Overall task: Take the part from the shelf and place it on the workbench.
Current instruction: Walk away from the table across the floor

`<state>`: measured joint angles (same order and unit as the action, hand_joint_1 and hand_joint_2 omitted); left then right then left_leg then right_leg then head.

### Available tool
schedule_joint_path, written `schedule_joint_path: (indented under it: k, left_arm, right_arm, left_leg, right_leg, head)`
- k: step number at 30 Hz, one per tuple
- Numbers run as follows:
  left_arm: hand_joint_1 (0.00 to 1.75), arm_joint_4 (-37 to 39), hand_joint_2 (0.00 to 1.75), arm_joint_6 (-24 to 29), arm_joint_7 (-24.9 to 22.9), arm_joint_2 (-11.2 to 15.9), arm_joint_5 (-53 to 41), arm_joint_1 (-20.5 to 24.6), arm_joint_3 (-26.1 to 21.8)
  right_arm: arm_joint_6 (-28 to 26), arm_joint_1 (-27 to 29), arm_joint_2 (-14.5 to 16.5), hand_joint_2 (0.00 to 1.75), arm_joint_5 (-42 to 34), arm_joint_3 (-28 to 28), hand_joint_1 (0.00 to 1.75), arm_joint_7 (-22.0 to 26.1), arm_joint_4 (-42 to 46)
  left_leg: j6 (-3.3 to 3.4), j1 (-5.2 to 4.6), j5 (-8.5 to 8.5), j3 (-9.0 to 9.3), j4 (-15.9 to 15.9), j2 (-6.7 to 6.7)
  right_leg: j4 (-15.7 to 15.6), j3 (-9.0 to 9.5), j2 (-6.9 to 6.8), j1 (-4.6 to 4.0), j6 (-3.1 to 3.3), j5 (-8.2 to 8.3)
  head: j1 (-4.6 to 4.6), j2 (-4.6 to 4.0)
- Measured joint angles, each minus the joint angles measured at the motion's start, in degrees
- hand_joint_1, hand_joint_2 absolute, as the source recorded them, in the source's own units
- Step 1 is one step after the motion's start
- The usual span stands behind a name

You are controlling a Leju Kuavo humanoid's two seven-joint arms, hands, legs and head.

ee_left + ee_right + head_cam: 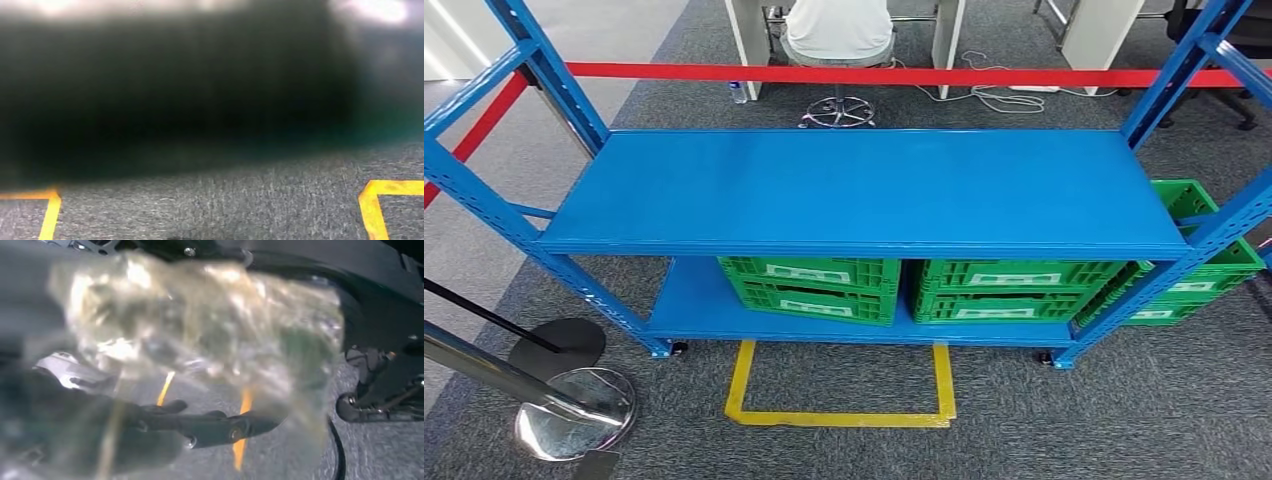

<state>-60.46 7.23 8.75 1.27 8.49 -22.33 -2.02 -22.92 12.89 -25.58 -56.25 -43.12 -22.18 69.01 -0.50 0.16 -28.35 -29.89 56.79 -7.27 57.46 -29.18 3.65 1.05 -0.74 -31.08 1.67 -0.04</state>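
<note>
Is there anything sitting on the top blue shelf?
No, the flat blue metal upper shelf is bare in the head view, while the green plastic crates sit on the lower shelf.

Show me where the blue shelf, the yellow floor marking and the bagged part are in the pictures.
blue shelf [864, 190], head view, middle of its upper board.
yellow floor marking [839, 418], head view, its near strip of tape.
bagged part [200, 320], right wrist view, the clear wrapping.

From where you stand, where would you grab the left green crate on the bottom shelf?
Probably its front wall, from the front: the left green crate sits under the blue shelf board, which covers its top, and another crate crowds its right side.
</note>
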Motion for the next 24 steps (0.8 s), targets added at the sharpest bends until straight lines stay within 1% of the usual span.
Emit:
schedule_joint_path:
  k: [12, 13, 16, 17, 21, 24]
  left_arm:
    - [0.0, 0.0, 0.0, 0.25, 0.17, -0.48, 0.15, 0.02, -1.42]
    - [0.0, 0.0, 0.0, 0.28, 0.2, -0.52, 0.02, 0.02, -1.46]
    - [0.0, 0.0, 1.31, 0.55, 0.3, -0.71, -0.74, 0.03, -1.73]
    - [0.0, 0.0, 1.75, 0.68, 0.31, -0.78, -1.03, 0.04, -1.85]
    - [0.0, 0.79, 0.0, 0.28, -0.25, -1.23, -2.85, 0.76, -2.41]
    - [0.0, 2.55, 0.0, -0.38, -1.04, -1.46, -3.69, 1.64, -2.44]
  right_arm:
    - [-0.4, 0.75, -0.27, 0.0, 0.38, 0.94, 0.0, 0.0, 1.52]
    - [-0.48, 0.82, -0.31, 0.44, 0.41, 0.97, 0.0, 0.0, 1.71]
    - [-0.66, 1.09, -0.37, 1.75, 0.49, 1.24, 0.0, 0.0, 1.98]
    - [-0.68, 1.18, -0.37, 1.75, 0.63, 1.41, 0.0, 0.0, 1.98]
    - [-0.73, 1.34, 0.05, 1.75, 4.01, 3.42, 0.0, -0.01, 0.95]
    - [0.3, 1.13, 1.09, 1.75, 8.41, 6.45, 0.0, -0.01, -1.25]
  left_leg:
    - [0.09, -0.09, -0.06, 0.07, 0.04, 0.0]
    - [0.1, -0.09, -0.07, 0.08, 0.04, 0.0]
    - [0.13, -0.09, -0.09, 0.08, 0.03, 0.0]
    - [0.14, -0.09, -0.1, 0.08, 0.03, 0.01]
    - [0.14, -0.11, -0.1, 0.08, 0.03, 0.02]
    - [0.14, -0.12, -0.1, 0.1, 0.03, 0.04]
  right_leg:
    - [-0.11, 0.08, 0.01, 0.09, -0.2, -0.05]
    - [-0.11, 0.08, 0.01, 0.09, -0.2, -0.06]
    - [-0.11, 0.1, 0.01, 0.09, -0.21, -0.07]
    - [-0.11, 0.11, 0.01, 0.09, -0.21, -0.07]
    - [-0.11, 0.14, -0.01, 0.1, -0.23, -0.08]
    - [-0.12, 0.17, 0.03, 0.1, -0.23, -0.08]
  head:
    - [0.01, 0.0]
    - [0.01, 0.0]
    - [0.01, 0.0]
    - [0.01, 0.0]
    - [0.01, 0.0]
    - [0.01, 0.0]
